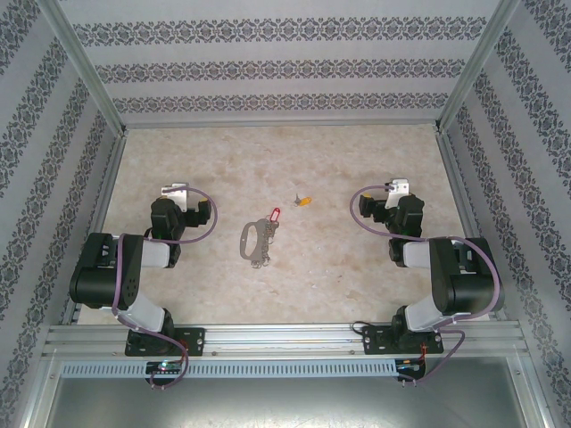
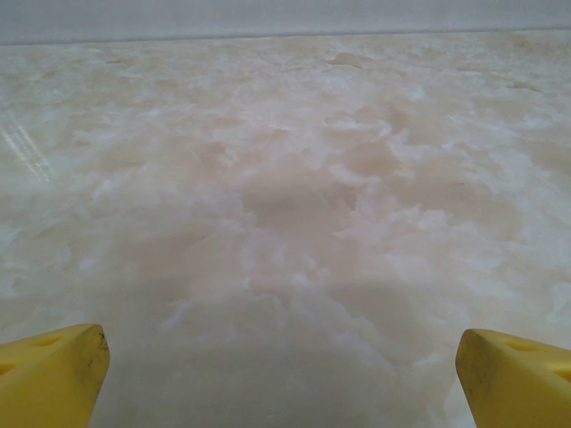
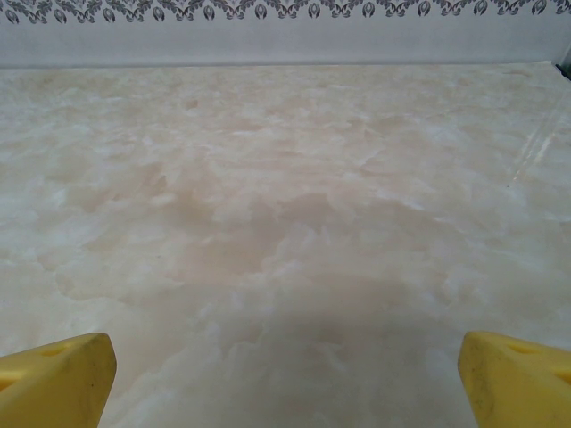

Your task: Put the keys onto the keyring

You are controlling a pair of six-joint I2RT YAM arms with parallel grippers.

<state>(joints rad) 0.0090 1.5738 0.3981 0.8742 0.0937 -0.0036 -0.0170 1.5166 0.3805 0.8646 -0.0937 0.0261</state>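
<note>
a lab robot cell: aluminium frame rails [image 1: 268, 337], patterned wallpaper panels [image 1: 268, 53] boxing in a marbled tabletop [image 1: 268, 160]

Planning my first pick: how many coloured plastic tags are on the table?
2. A red tag lies at the far end of the keyring, mid-table; a yellow-orange tag on the key sits apart, to its right.

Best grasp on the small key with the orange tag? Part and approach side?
Probably the yellow-orange tag, from above with the right tool, which is open and nearer. The key lies flat on the table, so its thin metal end offers little to pinch; the tag is its bulkier end and faces right.
</note>
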